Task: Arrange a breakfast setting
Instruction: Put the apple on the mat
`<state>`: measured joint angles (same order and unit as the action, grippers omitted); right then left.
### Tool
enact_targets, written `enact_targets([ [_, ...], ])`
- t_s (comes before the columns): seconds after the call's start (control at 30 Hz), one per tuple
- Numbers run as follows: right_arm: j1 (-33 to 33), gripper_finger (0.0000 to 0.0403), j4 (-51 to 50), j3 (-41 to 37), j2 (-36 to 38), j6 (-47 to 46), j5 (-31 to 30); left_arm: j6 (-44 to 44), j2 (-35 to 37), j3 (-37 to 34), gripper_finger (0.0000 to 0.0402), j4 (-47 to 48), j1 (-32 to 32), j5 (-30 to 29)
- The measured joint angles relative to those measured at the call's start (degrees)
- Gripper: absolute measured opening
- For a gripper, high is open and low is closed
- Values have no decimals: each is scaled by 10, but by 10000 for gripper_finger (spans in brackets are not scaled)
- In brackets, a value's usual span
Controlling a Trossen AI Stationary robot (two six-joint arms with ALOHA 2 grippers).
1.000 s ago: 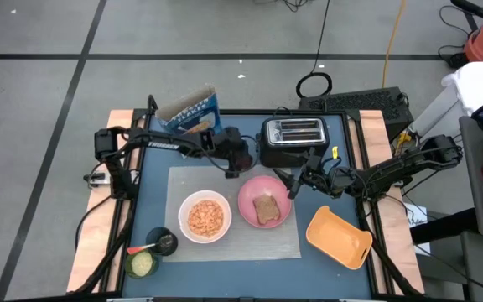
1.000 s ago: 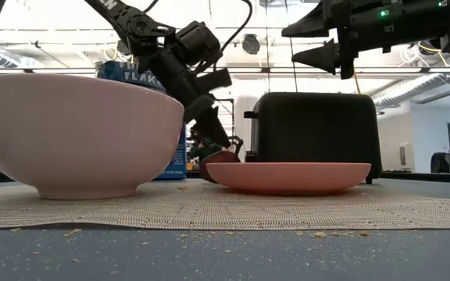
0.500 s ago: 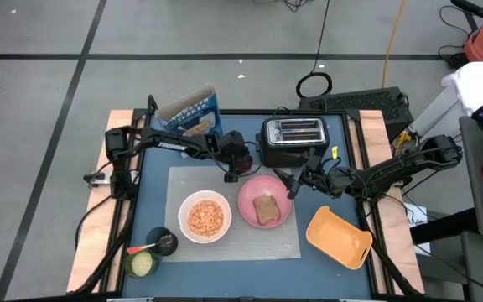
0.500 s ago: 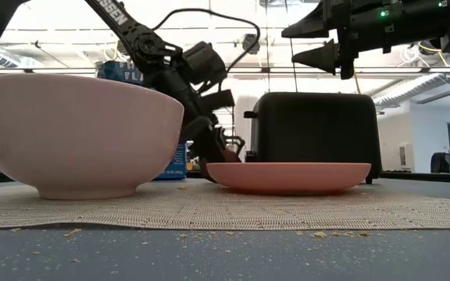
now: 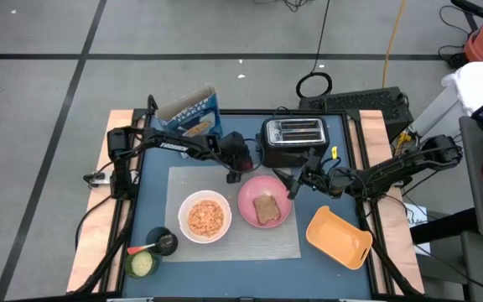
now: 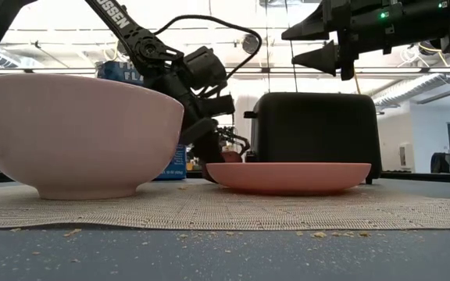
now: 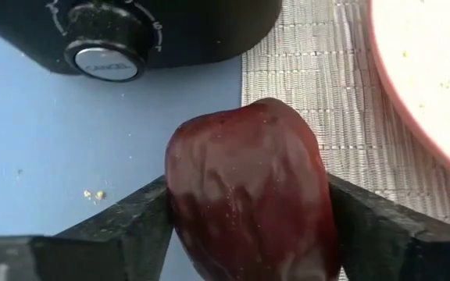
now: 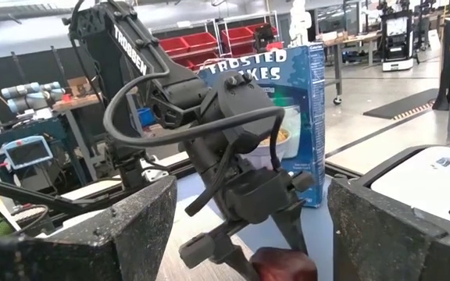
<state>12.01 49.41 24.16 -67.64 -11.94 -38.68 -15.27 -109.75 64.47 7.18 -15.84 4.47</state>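
Note:
My left gripper (image 5: pixel 235 173) is closing on a small dark red fruit (image 7: pixel 248 195), low beside the far left rim of the pink round plate (image 5: pixel 265 201). A brown toast slice (image 5: pixel 266 210) lies on the plate. The white round bowl (image 5: pixel 205 216), with orange-pink cereal in it, stands left of the plate. Both are on the grey mat (image 5: pixel 233 243). My right gripper (image 5: pixel 295 186) is open and empty, raised above the table at the plate's right side (image 6: pixel 319 48). No metal spoon can be made out. My left gripper has the fruit's two opposite sides (image 7: pixel 180 204) between its two fingers (image 7: pixel 123 230). The fingers slant down from the table's far left (image 6: pixel 209 144). The fruit sits low over the mat's far edge, by the plate's rim (image 6: pixel 231 157). Whether it touches the mat I cannot tell.
The black toaster (image 5: pixel 293 134) stands right behind the fruit. A blue cereal box (image 5: pixel 189 111) is at the far left. A yellow-orange dish (image 5: pixel 339 237) lies at the near right. A dark cup (image 5: pixel 163 243) and a small green bowl (image 5: pixel 141 264) are at the near left.
My left gripper has tipped steeper and gone down a little over the fruit, toward the mat's far edge at the plate's rim. It is now closing on the fruit.

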Motion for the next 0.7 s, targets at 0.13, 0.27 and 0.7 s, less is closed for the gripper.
enact_targets([
  [0.13, 1, 320, 0, 0, 0, 0, 0, 44, 0, 0, 267, -1, 1, 0],
  [0.27, 1, 320, 0, 0, 0, 0, 0, 91, 0, 0, 264, -4, 7, -2],
  [0.7, -3, 320, -2, 0, 0, -39, 120, 176, 51, -2, 262, -16, 48, -56],
])
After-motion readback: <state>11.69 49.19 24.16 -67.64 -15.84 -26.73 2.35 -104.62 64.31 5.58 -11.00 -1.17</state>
